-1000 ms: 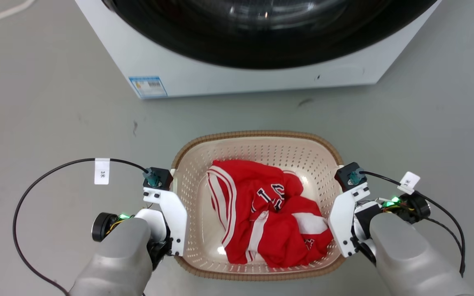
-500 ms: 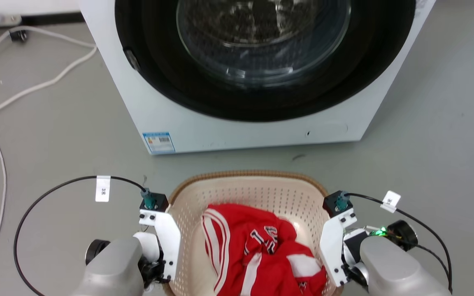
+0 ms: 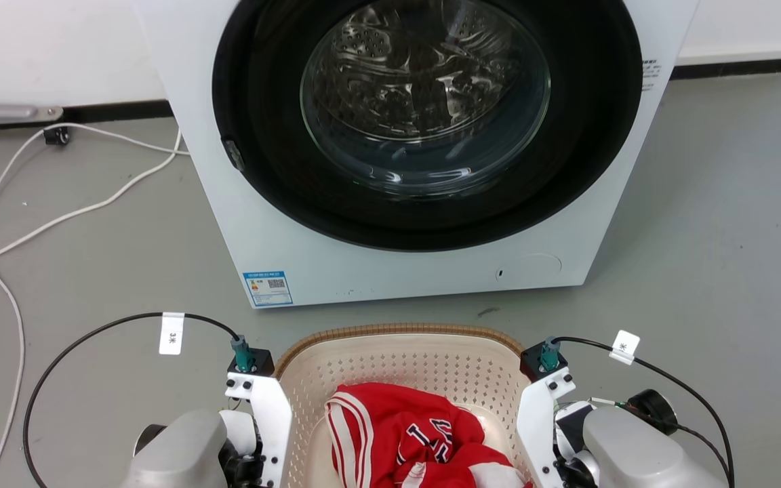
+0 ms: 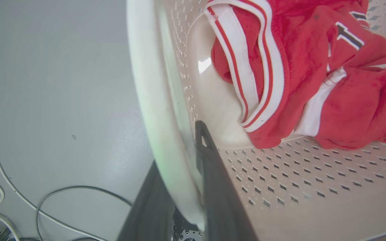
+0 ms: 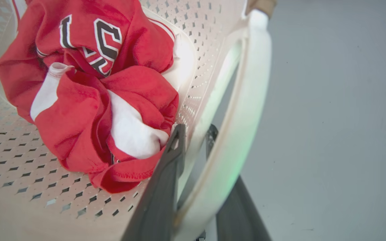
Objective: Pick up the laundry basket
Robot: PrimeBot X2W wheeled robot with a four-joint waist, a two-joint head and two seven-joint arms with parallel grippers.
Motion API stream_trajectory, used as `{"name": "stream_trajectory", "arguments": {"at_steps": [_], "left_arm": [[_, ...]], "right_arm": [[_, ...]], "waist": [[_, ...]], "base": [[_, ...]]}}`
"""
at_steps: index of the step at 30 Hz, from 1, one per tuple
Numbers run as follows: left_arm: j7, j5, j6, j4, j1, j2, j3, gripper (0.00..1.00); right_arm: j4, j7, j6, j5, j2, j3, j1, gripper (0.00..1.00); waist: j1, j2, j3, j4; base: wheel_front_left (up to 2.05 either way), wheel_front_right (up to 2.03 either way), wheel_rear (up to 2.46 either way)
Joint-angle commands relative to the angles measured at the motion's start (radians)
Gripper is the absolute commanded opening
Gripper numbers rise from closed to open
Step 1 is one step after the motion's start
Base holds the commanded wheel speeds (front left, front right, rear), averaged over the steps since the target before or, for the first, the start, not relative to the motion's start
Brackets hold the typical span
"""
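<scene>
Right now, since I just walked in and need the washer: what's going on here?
The robot holds the laundry basket by both sides, in front of the washing machine. Its left gripper is shut on the left handle and its right gripper on the right handle, each with one finger inside the basket and one outside. A red jersey lies inside. Whether the basket is off the floor, I cannot tell.

laundry basket (image 3: pixel 397 331) near half cut off below, washing machine sticker (image 3: pixel 268 289) print unreadable
</scene>
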Motion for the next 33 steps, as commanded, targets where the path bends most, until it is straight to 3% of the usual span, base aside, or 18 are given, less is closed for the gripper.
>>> {"name": "stream_trajectory", "arguments": {"at_steps": [1,33], "left_arm": [[-0.004,-0.006,-0.008,-0.015,0.002,-0.008,-0.010,0.00],[-0.016,-0.118,-0.008,0.005,-0.026,0.001,-0.132,0.00]], "right_arm": [[-0.010,0.000,0.012,0.010,0.017,0.020,-0.011,0.00],[0.024,-0.016,0.013,0.216,0.003,0.219,-0.047,0.00]], "waist": [[0.0002,-0.0001,-0.009,0.000],[0.0002,-0.0001,-0.054,-0.004]], "base": [[0.00,0.00,0.00],[0.00,0.00,0.00]]}}
